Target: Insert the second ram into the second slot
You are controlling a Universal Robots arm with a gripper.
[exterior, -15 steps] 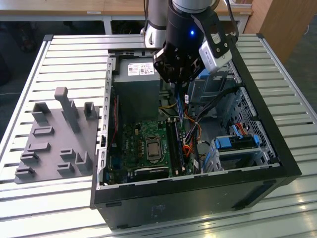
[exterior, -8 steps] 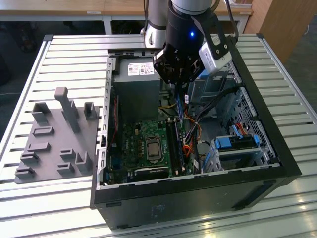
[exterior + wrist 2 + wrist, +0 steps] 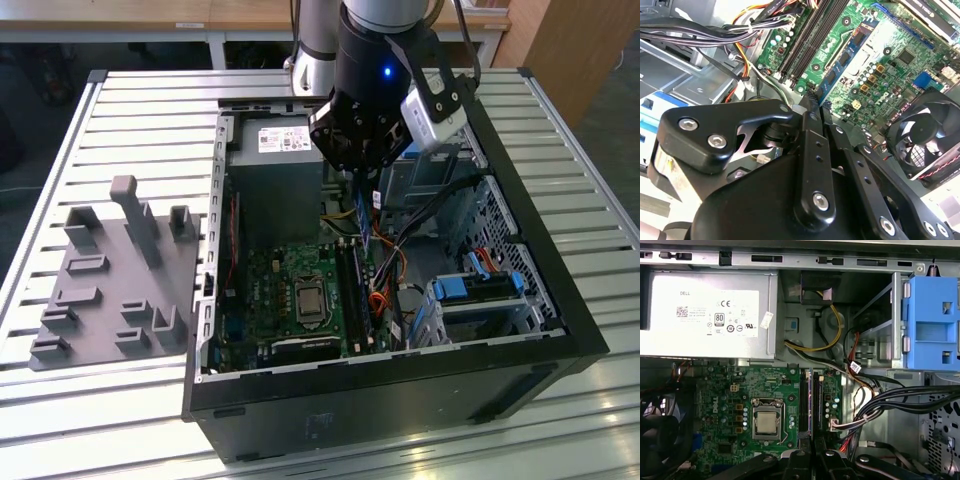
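Note:
My gripper (image 3: 362, 185) hangs over the open computer case (image 3: 400, 380), shut on the second ram (image 3: 366, 220), a thin dark-blue stick that points down toward the motherboard (image 3: 285, 300). In the second wrist view the ram (image 3: 842, 60) sticks out from between the gripper (image 3: 811, 102) fingers, above the green board and just beside the long black memory slots (image 3: 807, 42). Edge-on in the first wrist view, the ram (image 3: 811, 400) runs parallel to the slots (image 3: 802, 405) and lies among them, with the gripper (image 3: 812, 457) behind it. It hangs above the slots, unseated.
Grey power supply (image 3: 710, 315) sits at the case's far end. Light-blue drive brackets (image 3: 480, 290) and bundled cables (image 3: 890, 400) crowd the exterior view's right of the slots. The processor socket (image 3: 765, 420) and a fan (image 3: 930, 140) lie on the other side. A grey fixture tray (image 3: 110, 280) rests outside.

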